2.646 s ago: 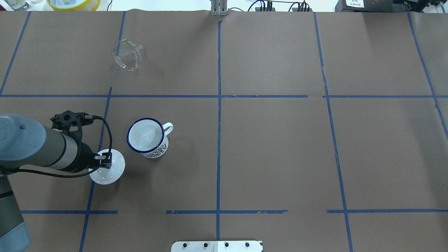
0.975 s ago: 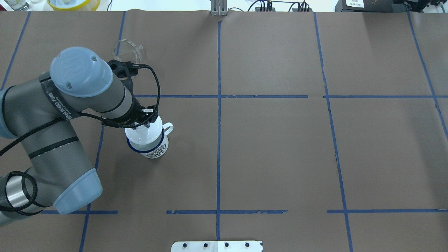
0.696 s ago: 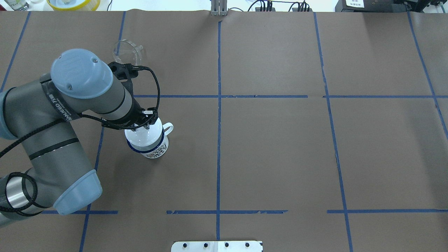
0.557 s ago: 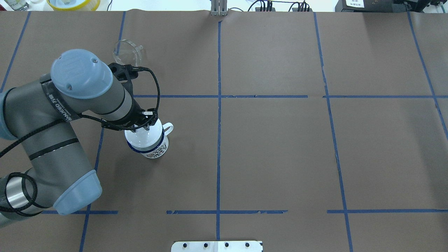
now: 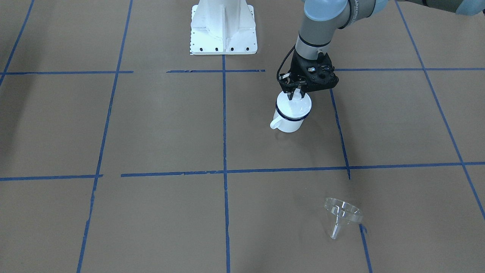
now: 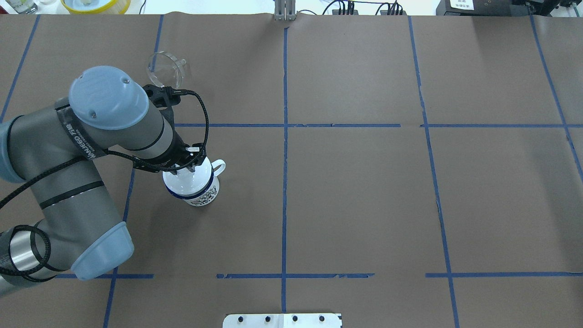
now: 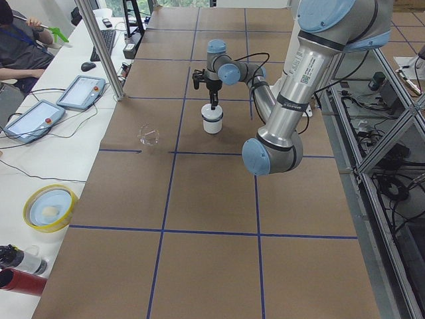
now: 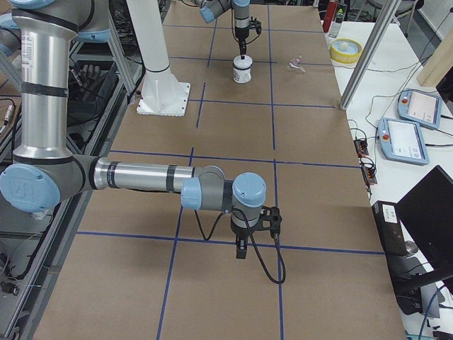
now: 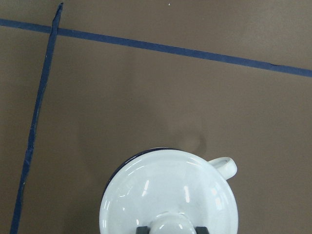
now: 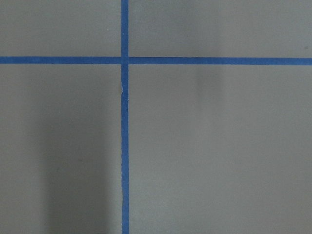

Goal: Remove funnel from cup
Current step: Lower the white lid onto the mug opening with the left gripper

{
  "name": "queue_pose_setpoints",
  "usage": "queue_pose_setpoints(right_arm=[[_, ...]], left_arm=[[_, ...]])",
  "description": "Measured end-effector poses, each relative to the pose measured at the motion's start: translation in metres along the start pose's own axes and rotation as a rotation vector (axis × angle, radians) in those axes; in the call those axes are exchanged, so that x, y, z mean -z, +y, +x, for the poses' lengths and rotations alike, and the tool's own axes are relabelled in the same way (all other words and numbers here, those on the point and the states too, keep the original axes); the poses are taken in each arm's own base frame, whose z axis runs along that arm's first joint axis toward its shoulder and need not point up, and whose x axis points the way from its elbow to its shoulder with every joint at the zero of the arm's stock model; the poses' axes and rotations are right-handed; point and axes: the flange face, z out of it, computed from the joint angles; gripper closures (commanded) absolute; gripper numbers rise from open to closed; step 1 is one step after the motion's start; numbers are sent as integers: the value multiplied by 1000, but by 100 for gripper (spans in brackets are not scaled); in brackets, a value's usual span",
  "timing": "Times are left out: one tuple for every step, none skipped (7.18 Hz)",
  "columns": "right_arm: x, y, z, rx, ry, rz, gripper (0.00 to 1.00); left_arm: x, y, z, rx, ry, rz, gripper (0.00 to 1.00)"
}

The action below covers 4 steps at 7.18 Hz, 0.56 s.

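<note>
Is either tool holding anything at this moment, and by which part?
The left tool grips the round white domed lid by its top knob, lid resting on the white enamel mug. The right tool holds nothing.

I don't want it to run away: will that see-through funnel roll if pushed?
It would probably roll in a curve: the funnel lies on its side on the table, with a wide round rim and a narrow spout. It looks like thin clear plastic, so it is likely light and easy to skid.
</note>
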Motion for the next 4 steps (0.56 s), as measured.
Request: queue_pose_setpoints(right_arm=[[0,0,0,0,0,0,0],[0,0,0,0,0,0,0],[0,0,0,0,0,0,0],[0,0,0,0,0,1,0]], left_arm=[[-2,0,0,1,-3,-1,100],[-3,0,0,2,-6,-3,100],[-4,0,-1,1,-6,-4,100],[-5,0,-1,-1,-7,-5,100]])
